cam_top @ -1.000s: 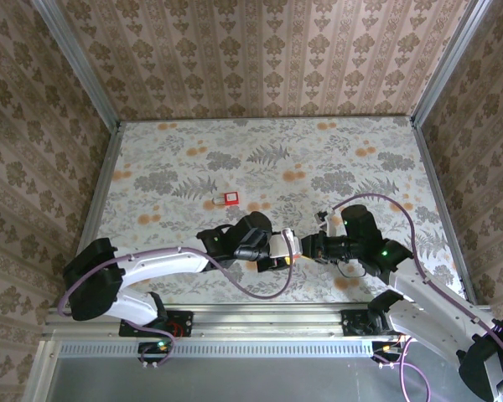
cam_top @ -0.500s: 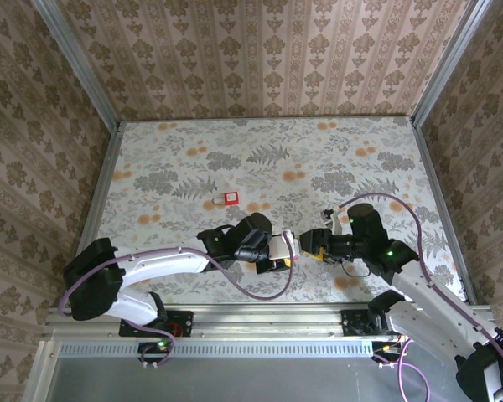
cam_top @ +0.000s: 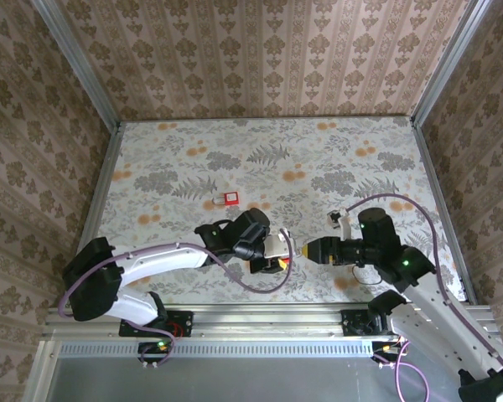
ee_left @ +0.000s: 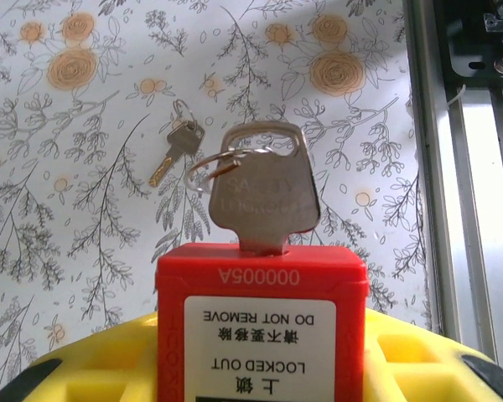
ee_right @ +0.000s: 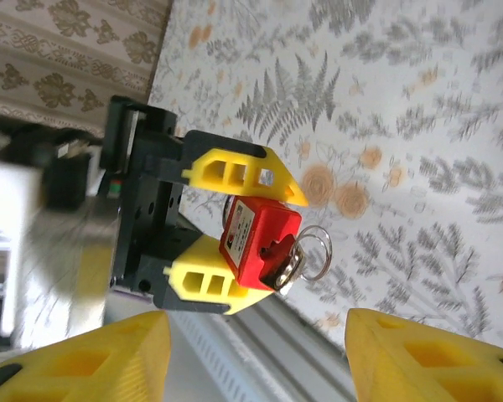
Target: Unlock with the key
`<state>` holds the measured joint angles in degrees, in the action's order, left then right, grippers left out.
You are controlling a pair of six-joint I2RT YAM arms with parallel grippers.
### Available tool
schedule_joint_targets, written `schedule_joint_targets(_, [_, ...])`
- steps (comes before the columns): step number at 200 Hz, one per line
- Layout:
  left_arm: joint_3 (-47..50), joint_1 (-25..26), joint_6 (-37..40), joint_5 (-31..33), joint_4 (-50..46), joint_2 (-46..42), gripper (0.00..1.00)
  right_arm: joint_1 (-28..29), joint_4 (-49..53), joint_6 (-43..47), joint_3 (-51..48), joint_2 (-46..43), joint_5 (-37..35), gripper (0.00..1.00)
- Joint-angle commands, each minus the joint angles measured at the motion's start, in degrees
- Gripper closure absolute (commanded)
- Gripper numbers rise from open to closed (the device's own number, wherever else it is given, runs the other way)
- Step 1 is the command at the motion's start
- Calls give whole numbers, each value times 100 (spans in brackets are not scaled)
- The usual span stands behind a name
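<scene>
Above the table [cam_top: 235, 151], left tool [cam_top: 278, 251] grips the red padlock [ee_left: 260, 310] (key [ee_left: 264, 197] inserted); right tool [cam_top: 308, 249] stands open.

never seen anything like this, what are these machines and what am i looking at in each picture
These are two robot arms bolted to the near edge of a table with a flowery cover. One picture is taken from above and behind them. The other two come from cameras on each arm's wrist. Each arm ends in a two-finger tool with yellow tips. The left tool is shut on a red padlock, with a silver key on a ring sticking out of its keyhole. The right tool is open and empty, pointing at the padlock without touching it. On the table lie a second key and, farther back, a small red item too small to identify.
</scene>
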<state>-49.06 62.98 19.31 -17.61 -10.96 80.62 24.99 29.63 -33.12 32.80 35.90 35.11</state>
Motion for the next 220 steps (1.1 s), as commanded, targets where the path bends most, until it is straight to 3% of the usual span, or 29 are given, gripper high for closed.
schedule_joint_targets(1, [-227, -135, 173, -397, -520, -197, 96, 3, -145, 813, -51, -349, -311, 41])
schedule_joint_targets(19, [-218, -192, 289, -410, -712, -332, 96, 321, -543, 1308, -12, -745, -1254, 39])
schedule_joint_targets(40, [-270, -293, 366, -396, -1016, -495, 96, 733, -582, 2673, 129, -853, -1924, 37])
schedule_joint_targets(51, [-295, -368, 418, -464, -1182, -600, 97, 826, -669, 3096, 139, -726, -2012, 39])
schedule_joint_targets(72, [-412, -444, 540, -525, -1556, -746, 97, 1135, -997, 3845, 180, -266, -1485, 42])
schedule_joint_targets(95, [-541, -492, 616, -675, -1946, -883, 97, 2226, -536, 5319, 526, 430, -2476, 42])
schedule_joint_targets(112, [-548, -502, 651, -792, -2122, -997, 98, 2601, -620, 6007, 470, 693, -2685, 43])
schedule_joint_targets(155, [-469, -524, 679, -951, -2226, -1127, 99, 2761, -1858, 6713, -153, 593, -2506, 44])
schedule_joint_targets(180, [-495, -520, 697, -1022, -2228, -1042, 100, 3103, -2074, 7108, -218, 667, -3040, 48])
schedule_joint_targets(220, [-512, -521, 672, -1104, -2164, -961, 100, 3141, -2133, 7125, -206, 687, -2782, 50])
